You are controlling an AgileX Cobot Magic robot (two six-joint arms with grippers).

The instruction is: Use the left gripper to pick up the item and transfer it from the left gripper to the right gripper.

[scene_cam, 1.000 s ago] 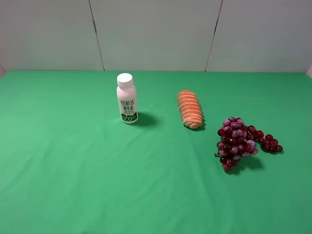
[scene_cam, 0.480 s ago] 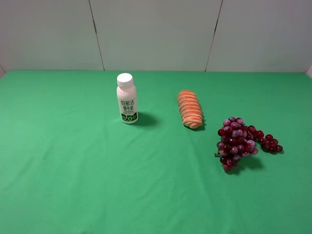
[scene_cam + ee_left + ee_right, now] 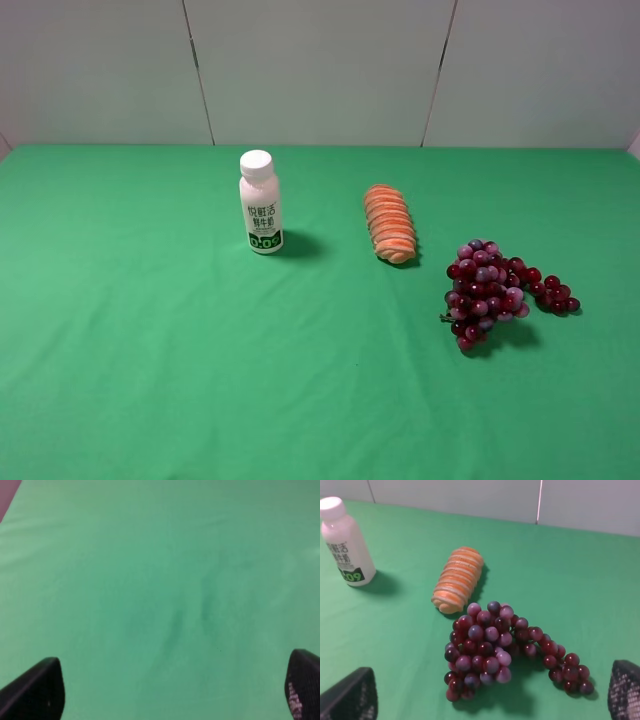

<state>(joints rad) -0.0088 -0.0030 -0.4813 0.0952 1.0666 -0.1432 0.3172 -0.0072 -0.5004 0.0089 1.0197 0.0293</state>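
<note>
The long bunch of dark red and purple grapes (image 3: 500, 291) lies on the green cloth (image 3: 150, 350), near the orange ridged roll (image 3: 389, 224). My left gripper (image 3: 170, 690) hangs spread wide over bare cloth; my right gripper (image 3: 495, 695), jaws wide apart, looks down on the grapes.

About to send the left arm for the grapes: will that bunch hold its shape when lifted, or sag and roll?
The grape bunch is probably floppy: its thin tail of berries trails off sideways and would likely droop. The berries look glossy and round, so pads may slip between them; gripping the thick cluster seems safer. Lying flat on the green cloth, it seems unlikely to roll.
</note>
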